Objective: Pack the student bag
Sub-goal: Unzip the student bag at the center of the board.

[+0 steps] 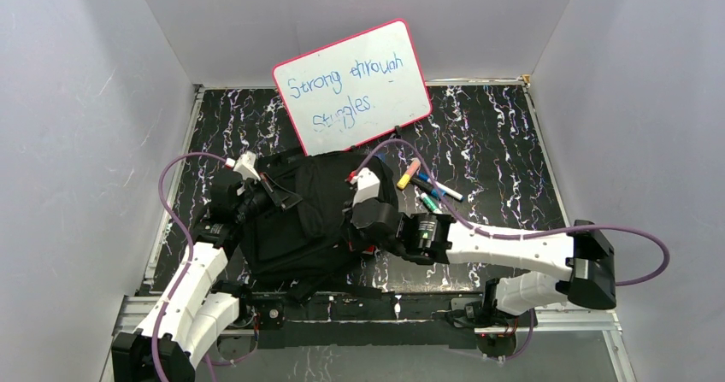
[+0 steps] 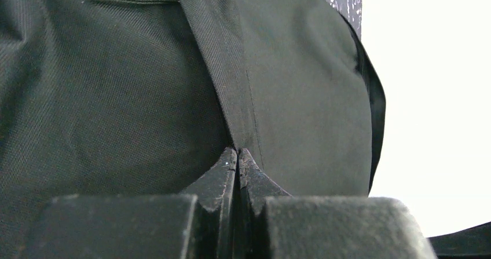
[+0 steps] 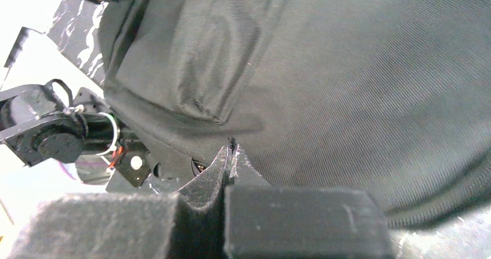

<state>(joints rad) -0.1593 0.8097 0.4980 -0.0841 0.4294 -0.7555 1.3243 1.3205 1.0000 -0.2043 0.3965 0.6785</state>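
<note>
Bag [image 1: 301, 221] lies on the desk [image 1: 504, 134] between both arms; left pincer [image 2: 237, 153] and right pincer [image 3: 231, 150] are each closed tight, tips against its black fabric

Black marbled table [image 1: 504, 143], student bag [image 1: 299, 220], markers [image 1: 427, 190], whiteboard [image 1: 355, 87] at back

student bag [image 1: 299, 220]: black, fine twill weave, no print. Table top [image 1: 504, 134]: black with white marble veining. Whiteboard [image 1: 352, 85]: white, pink-red rim, blue handwriting. Markers [image 1: 425, 190]: 1 yellow with a pink end, 1 blue and white, 1 green. Left arm [image 1: 192, 292] and right arm [image 1: 513, 245]: white shells, black joints. Cables [image 1: 184, 164]: purple. Left gripper [image 2: 237, 153] and right gripper [image 3: 231, 149]: matte black. Walls [image 1: 85, 100]: plain pale grey.
</note>
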